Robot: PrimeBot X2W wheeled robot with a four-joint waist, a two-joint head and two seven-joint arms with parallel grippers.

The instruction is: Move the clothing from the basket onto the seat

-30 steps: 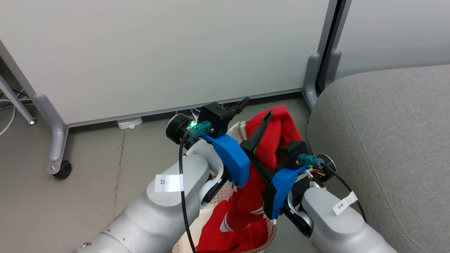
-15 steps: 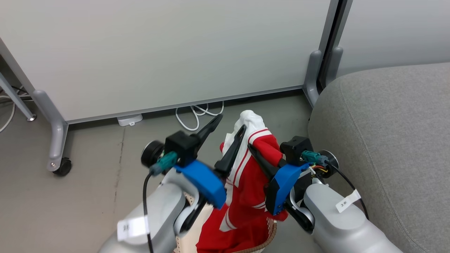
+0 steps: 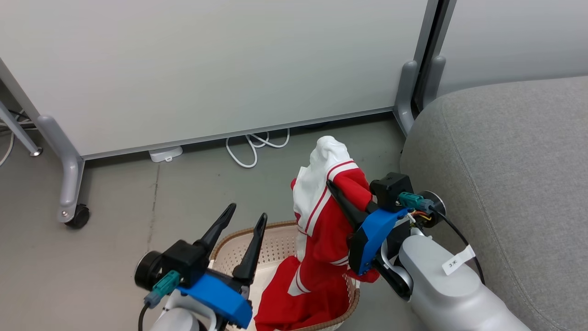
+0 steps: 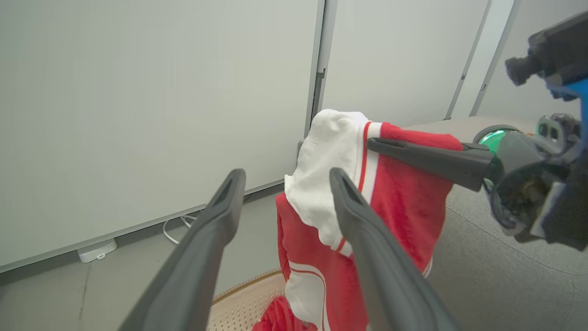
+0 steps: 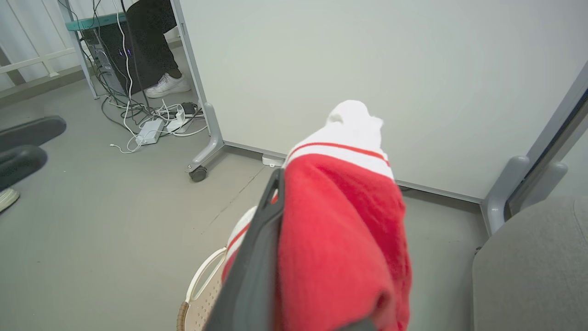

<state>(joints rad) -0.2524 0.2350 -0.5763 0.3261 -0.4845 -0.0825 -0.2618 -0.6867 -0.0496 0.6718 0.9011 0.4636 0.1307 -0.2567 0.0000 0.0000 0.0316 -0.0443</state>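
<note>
The robot's right hand (image 3: 337,191) pinches a red-and-white garment (image 3: 321,230) near its top, one finger buried in the cloth. It holds the garment high, apparently to lift the fabric clear of the basket (image 3: 275,246) rim, though the lower folds lie inside. The left hand (image 3: 248,212) hangs spread and empty over the basket's left side, out of the way. The grey seat (image 3: 505,161) lies just to the right, its rounded edge close to the raised arm, with bare floor (image 3: 183,193) to the left.
</note>
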